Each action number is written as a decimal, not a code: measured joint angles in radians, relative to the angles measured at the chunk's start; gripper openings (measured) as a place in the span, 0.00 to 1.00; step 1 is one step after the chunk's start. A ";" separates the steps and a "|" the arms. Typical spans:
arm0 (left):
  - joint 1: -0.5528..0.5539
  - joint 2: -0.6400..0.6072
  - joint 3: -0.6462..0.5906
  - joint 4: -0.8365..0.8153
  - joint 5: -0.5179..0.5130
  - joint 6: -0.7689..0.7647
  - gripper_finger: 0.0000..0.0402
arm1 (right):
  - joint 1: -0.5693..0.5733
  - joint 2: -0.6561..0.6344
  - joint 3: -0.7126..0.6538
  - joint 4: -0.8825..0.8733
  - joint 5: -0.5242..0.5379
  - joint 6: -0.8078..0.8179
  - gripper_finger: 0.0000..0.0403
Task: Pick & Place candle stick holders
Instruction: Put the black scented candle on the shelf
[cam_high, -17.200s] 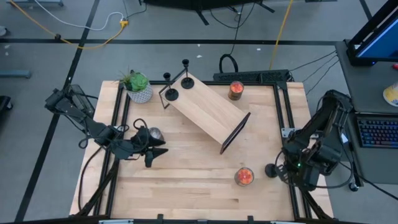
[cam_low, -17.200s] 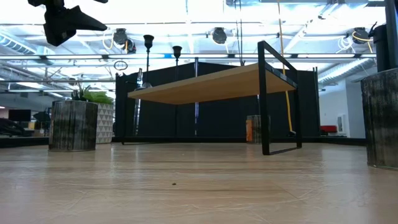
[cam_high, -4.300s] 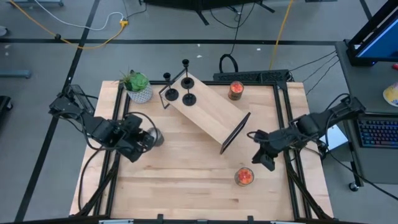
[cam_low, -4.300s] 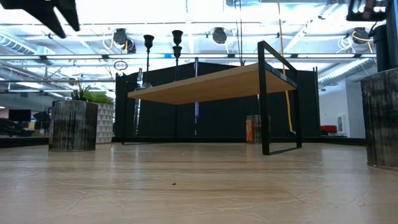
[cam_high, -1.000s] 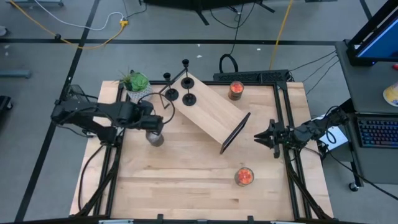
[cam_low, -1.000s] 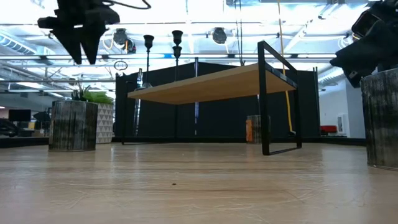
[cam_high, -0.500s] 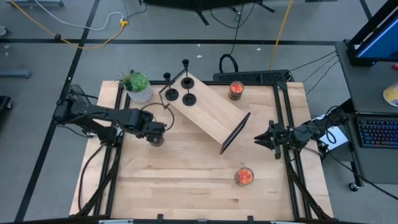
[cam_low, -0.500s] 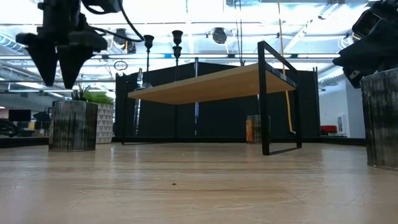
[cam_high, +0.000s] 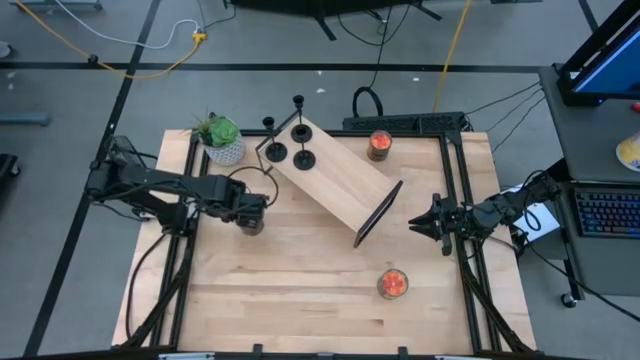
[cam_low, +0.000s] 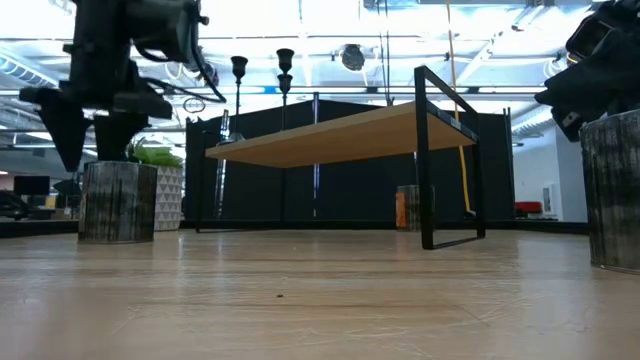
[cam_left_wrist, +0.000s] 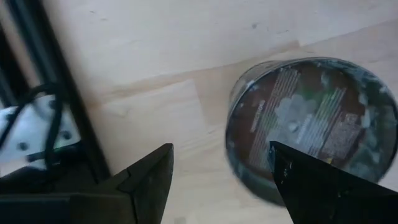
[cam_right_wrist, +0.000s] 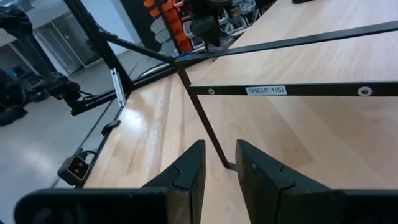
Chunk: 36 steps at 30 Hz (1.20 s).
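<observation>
**Left gripper over the grey jar, holders up and to its right**

We find the left gripper (cam_high: 252, 213) in the left-centre of the high view, its fingers spread wide and pointing down over the grey jar candle (cam_left_wrist: 311, 121) — in the left wrist view the jar's lid sits just beyond the two dark fingers (cam_left_wrist: 146, 180), nothing pinched between them. From there the candle stick holders (cam_high: 289, 140) lie up and to the right in the high view, near the upper-left end of the wooden shelf (cam_high: 335, 180): two disc bases stand on the shelf top, and a third holder (cam_high: 268, 124) appears to stand at that end, though we cannot tell whether on the shelf or just behind it. Each stem stands upright, so its long axis runs vertically; in the low view the stems (cam_low: 285, 70) rise above the shelf edge, upper centre-left. The left arm is clearly the nearer one.

The right gripper (cam_high: 417, 222) waits at the right-centre of the high view — fingers close together, holding nothing, pointed toward the shelf's lower-right leg frame.
</observation>
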 joint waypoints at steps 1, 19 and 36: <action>0.010 0.000 -0.014 0.027 0.006 0.011 0.67 | 0.000 0.000 0.000 0.000 0.000 0.005 0.21; 0.067 -0.003 -0.091 0.150 0.050 0.108 0.11 | 0.000 0.000 0.000 -0.001 0.001 0.012 0.21; 0.030 0.000 -0.088 0.145 -0.002 0.112 0.01 | 0.000 0.001 0.000 -0.001 0.003 0.011 0.21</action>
